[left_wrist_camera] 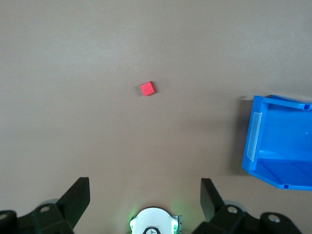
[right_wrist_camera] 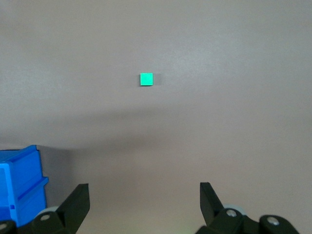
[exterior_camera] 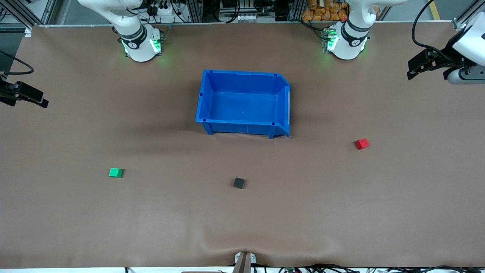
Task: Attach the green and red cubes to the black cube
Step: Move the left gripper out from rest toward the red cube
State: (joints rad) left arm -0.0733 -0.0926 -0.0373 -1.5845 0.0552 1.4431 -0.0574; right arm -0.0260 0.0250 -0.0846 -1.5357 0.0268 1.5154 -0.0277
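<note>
Nothing is grasped yet: both arms wait high at the edges of the front view, so the step in hand is probably the first pickup. The left gripper (left_wrist_camera: 145,197), fingers spread wide and empty, hangs at the frame's right edge, looking down on the red cube (exterior_camera: 362,143) at right of centre. The right gripper (right_wrist_camera: 144,202), equally spread and empty, sits at the left edge above the green cube (exterior_camera: 116,173) at lower left. The black cube (exterior_camera: 239,183) lies low in the centre, below the blue bin (exterior_camera: 242,123). Each arm should centre over its own cube, square the fingers to its faces, then descend.
</note>
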